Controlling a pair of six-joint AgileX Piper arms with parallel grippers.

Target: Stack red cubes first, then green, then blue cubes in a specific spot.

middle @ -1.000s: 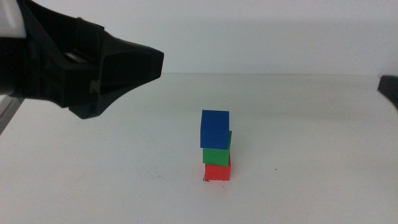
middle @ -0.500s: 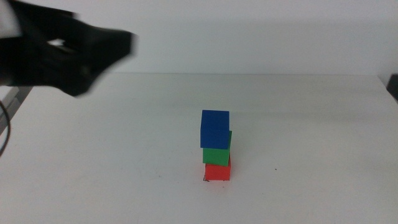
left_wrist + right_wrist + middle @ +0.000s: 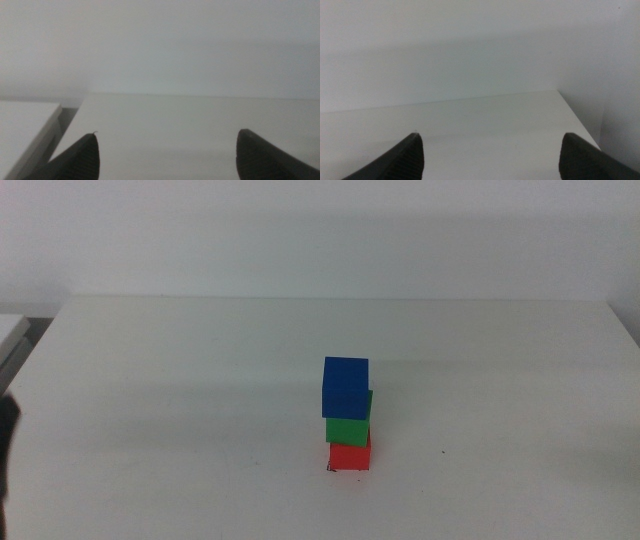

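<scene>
Stack on table [image 3: 180, 380]: red cube [image 3: 350, 456] on marked spot [image 3: 331, 468], green cube [image 3: 348, 429] above, blue cube [image 3: 345, 386] topmost, offset sideways. Left tool [image 3: 165, 155], right tool [image 3: 490, 155] jaws apart, empty, away from stack. Risk: table bump topples offset blue cube.

It looks like a robot test room or a small lab, not a home. There is a plain white table [image 3: 200, 380] standing against a bare white wall [image 3: 320, 230]. On the table stand only three colored cubes [image 3: 348, 415], one on top of the other, like objects for an experiment.
</scene>
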